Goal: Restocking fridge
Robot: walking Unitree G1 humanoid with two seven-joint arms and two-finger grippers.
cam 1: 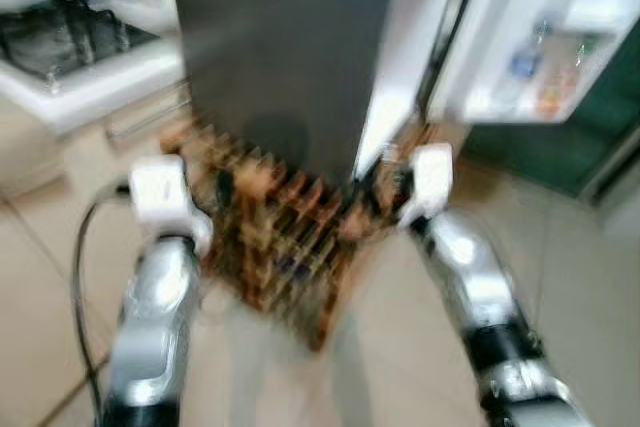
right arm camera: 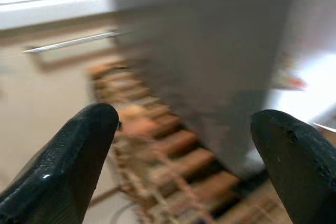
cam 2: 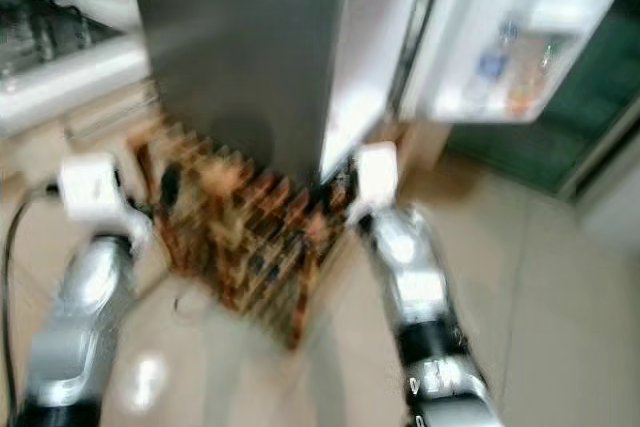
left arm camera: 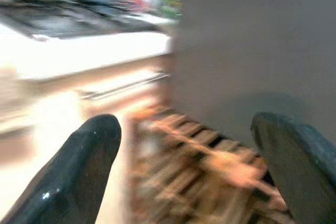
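Both pincers, left gripper (left arm camera: 184, 171) and right gripper (right arm camera: 184, 166), are held apart and empty. Ahead of them a wooden rack (cam 1: 280, 237) is seen against the fridge (cam 1: 290, 47), door (cam 1: 540, 37) open beyond. Blurred views suggest walking; collision with rack is risked.

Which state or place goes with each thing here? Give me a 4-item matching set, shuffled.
Things:
1. fridge door
2. wooden rack
3. left gripper
4. stove

Places or states:
A. on the floor against the dark fridge side
B. swung open, bottles on its shelf
C. on the white counter at far left
D. jaws apart, holding nothing

Pairs: 1-B, 2-A, 3-D, 4-C
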